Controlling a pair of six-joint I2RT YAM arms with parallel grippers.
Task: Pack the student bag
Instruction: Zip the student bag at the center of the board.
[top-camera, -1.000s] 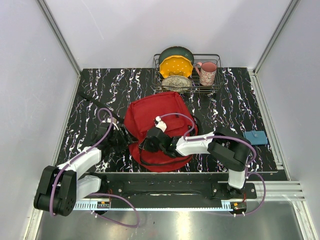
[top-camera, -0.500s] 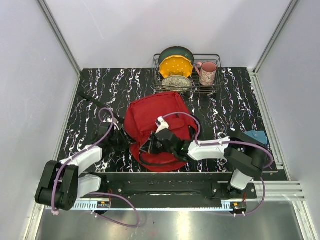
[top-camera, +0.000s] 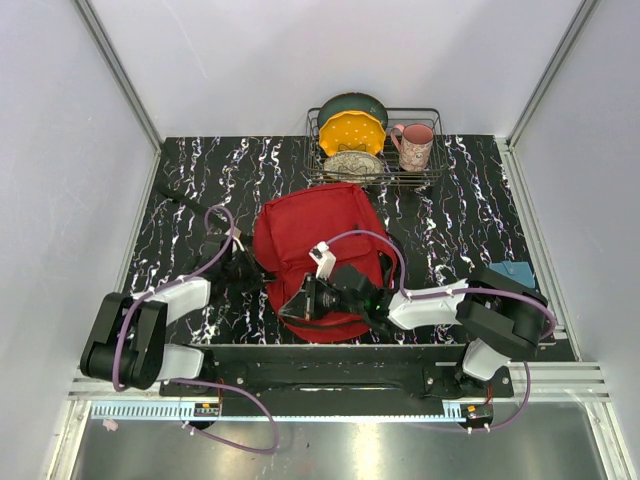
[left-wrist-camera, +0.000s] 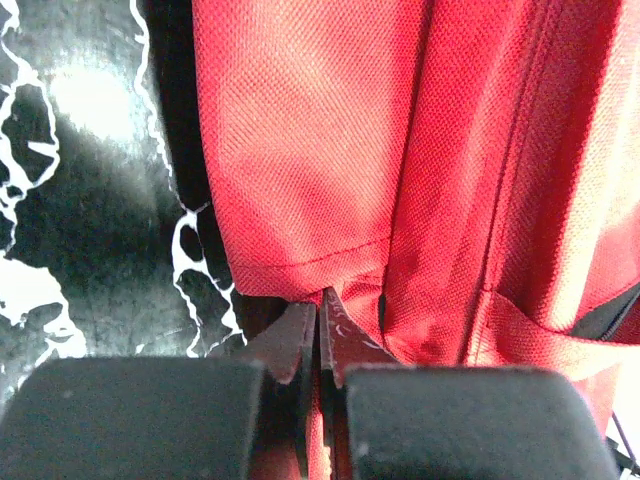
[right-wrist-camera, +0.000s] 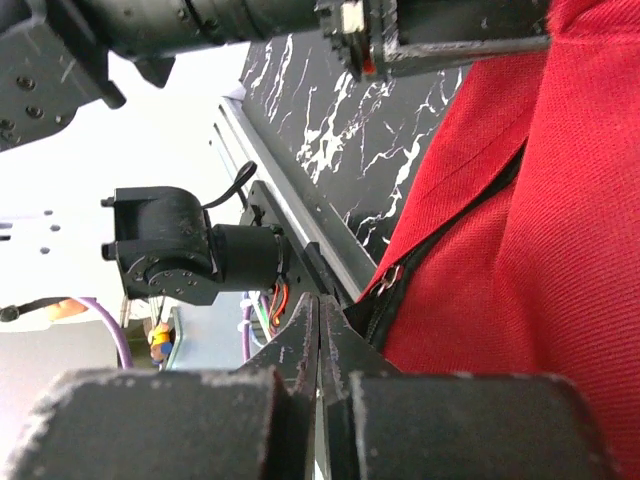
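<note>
The student bag (top-camera: 310, 235), a red backpack, lies flat in the middle of the black marbled table. My left gripper (top-camera: 258, 272) is at its left edge. In the left wrist view the left gripper (left-wrist-camera: 320, 300) is shut, with a fold of the bag's red fabric (left-wrist-camera: 300, 130) pinched between the fingers. My right gripper (top-camera: 300, 303) is at the bag's near left corner. In the right wrist view the right gripper (right-wrist-camera: 318, 325) is shut with nothing visible between the tips. It sits just beside the black zipper's slider (right-wrist-camera: 388, 277) on the bag (right-wrist-camera: 520, 260).
A wire dish rack (top-camera: 425, 175) with plates and a pink mug (top-camera: 415, 145) stands at the back, just behind the bag. A blue flat object (top-camera: 512, 272) lies at the right edge. A thin black strap (top-camera: 185, 200) lies at the left.
My left gripper has closed on the bag's left edge. The right gripper stayed shut and moved toward the near edge while its elbow swung right. The bag's near left corner shifted.
</note>
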